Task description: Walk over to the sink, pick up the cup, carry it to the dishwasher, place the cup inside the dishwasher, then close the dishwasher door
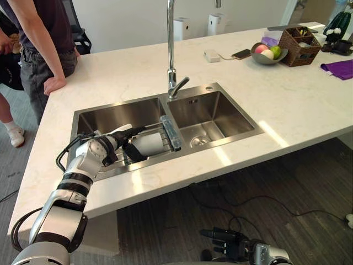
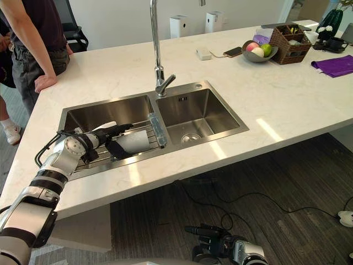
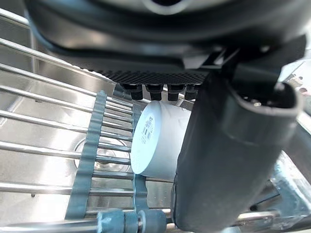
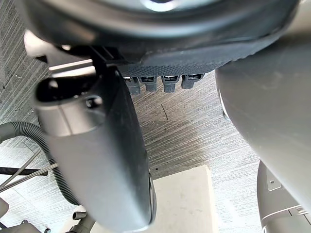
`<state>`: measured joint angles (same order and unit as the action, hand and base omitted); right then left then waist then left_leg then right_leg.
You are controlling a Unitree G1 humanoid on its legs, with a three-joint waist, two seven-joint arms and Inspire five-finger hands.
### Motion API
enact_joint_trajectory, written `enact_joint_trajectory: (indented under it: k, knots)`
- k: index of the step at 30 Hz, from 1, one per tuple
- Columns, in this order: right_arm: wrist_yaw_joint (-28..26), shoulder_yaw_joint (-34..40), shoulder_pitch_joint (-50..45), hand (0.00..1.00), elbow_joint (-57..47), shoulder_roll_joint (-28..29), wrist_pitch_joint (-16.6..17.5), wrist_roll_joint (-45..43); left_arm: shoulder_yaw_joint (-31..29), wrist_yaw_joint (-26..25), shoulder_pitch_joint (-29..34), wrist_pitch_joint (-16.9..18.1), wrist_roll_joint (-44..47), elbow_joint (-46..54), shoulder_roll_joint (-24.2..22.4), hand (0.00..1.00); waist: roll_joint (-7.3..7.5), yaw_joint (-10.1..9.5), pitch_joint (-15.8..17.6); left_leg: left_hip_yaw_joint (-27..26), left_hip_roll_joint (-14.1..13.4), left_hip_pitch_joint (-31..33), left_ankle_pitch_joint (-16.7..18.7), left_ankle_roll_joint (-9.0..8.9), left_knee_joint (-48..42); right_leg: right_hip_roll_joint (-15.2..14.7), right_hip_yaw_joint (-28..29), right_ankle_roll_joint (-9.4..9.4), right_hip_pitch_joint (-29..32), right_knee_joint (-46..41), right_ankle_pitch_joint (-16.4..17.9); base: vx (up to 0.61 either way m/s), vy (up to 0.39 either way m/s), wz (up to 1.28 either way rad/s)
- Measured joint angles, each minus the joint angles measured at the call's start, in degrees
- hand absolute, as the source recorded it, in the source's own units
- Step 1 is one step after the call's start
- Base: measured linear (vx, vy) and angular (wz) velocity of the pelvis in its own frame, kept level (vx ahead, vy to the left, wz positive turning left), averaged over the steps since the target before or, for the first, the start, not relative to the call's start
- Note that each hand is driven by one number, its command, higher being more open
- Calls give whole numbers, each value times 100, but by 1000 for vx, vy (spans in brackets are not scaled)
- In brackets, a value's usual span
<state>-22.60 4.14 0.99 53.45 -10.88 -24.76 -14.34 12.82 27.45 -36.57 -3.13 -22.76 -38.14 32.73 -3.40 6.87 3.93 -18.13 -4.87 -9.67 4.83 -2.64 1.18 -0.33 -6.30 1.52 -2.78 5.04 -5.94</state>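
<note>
In the left eye view, the left robot hand (image 1: 112,145) is reaching wide open over the white cup (image 1: 150,142), which is lying sideways in the sink (image 1: 110,115) at centre-left. In the left wrist view, the cup is sitting within that unclosed grasp. In the right wrist view, the right robot hand (image 4: 97,145) is hanging relaxed and open.

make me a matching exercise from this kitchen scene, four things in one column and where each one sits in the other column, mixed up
Things:
1 white cup
2 grey bowl of fruit
3 purple cloth
4 tall chrome tap

Places:
A at the right edge of the pale marble countertop
B behind the divide between the steel sink's two basins
C on its side on the wire rack in the left basin
D between the dark phone and the brown woven basket

Pairs: 1-C, 2-D, 3-A, 4-B
</note>
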Motion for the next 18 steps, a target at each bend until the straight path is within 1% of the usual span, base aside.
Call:
enact_joint_trajectory:
  k: [6,11,12,18]
  knots:
    - [14,-24,2,100,-4,17,-2,-7,0,-8,-1,-110,-152,13,-70,100,10,13,0,-16,-1,-10,2,-1,11,3,15,1,2,20,0,0,0,0]
    - [32,-113,12,100,-14,15,-3,-9,-1,-93,-2,-112,-349,10,-142,100,33,17,2,-47,1,-26,4,0,20,3,45,1,3,21,0,0,0,-1]
    - [32,-116,13,100,-14,17,-3,-9,0,-108,-2,-106,-423,9,-172,0,40,18,2,-54,1,-28,6,1,21,3,51,2,4,21,0,0,0,0]
    - [32,-119,21,100,-14,29,-9,-6,6,-169,-2,-50,-664,-2,-272,0,59,36,-2,-93,2,-37,18,2,22,4,85,2,13,22,-1,0,0,-2]
